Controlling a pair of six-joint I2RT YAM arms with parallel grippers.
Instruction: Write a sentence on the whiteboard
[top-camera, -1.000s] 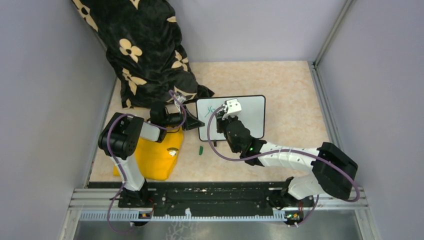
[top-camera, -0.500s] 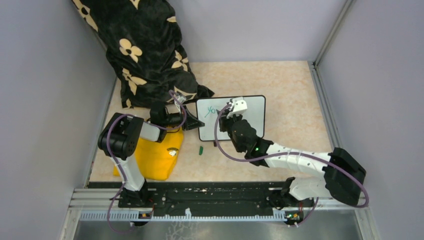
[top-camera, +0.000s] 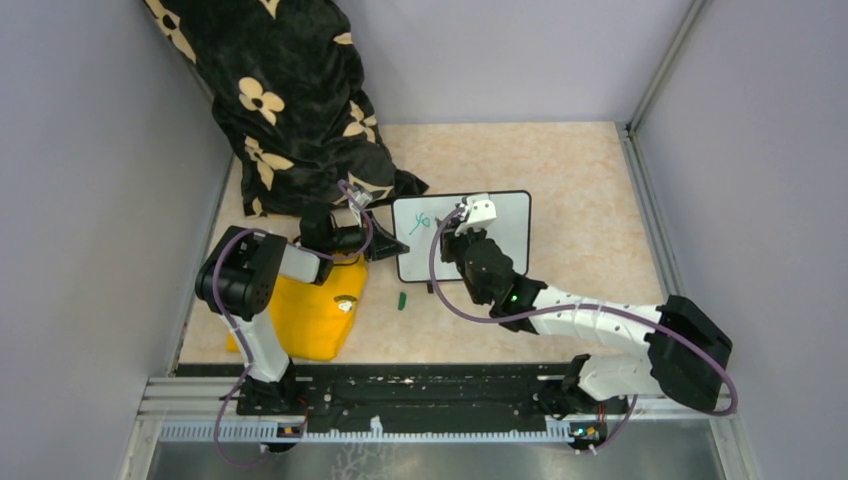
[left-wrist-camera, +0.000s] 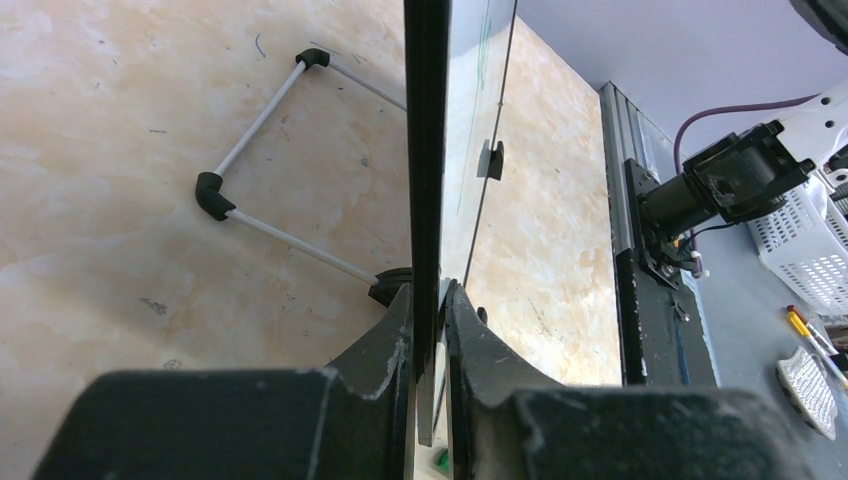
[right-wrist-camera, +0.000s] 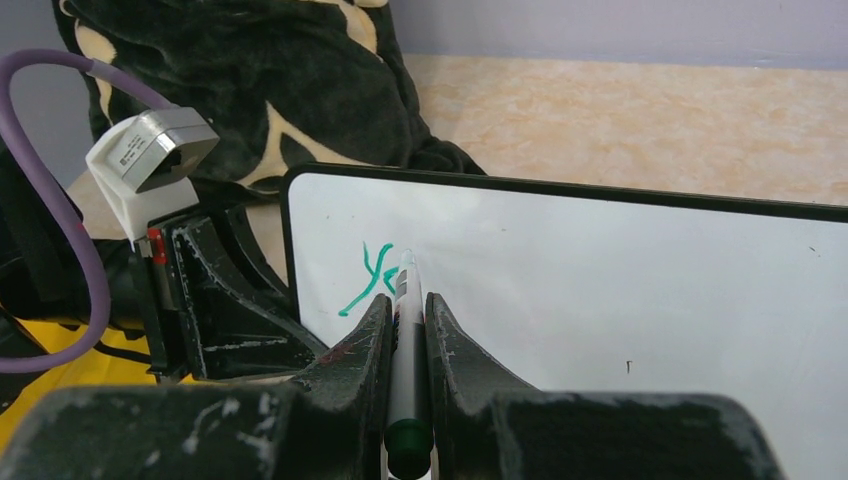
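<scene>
Top view: finds the small rectangular white whiteboard (top-camera: 505, 235) with a thin black frame near the table's centre, clamped at its 9 o'clock edge by the left gripper (top-camera: 393, 247). Shows the first green strokes of the sentence (top-camera: 421, 218) in the board's 10 o'clock corner, with the right gripper (top-camera: 452, 228) just at 3 o'clock of them. Leaves a small green cap (top-camera: 401, 300) lying at the board's 7 o'clock.

Left wrist view: looks along the board edge-on, both fingers squeezed tight on the frame, with a white wire stand (left-wrist-camera: 270, 170) behind it toward 9 o'clock.

Right wrist view: pinches a white-barrelled marker (right-wrist-camera: 404, 340) between closed fingers, tip up at 12 o'clock, at the last green stroke. Cannot tell whether it touches. Reads "yo" only, so nearly all the words are not yet written.

For clean lettering: keep the left clamp firm so the board cannot slide, press lightly, carry strokes toward 3 o'clock, lift between letters, and keep them small enough to leave room for a second line.
</scene>
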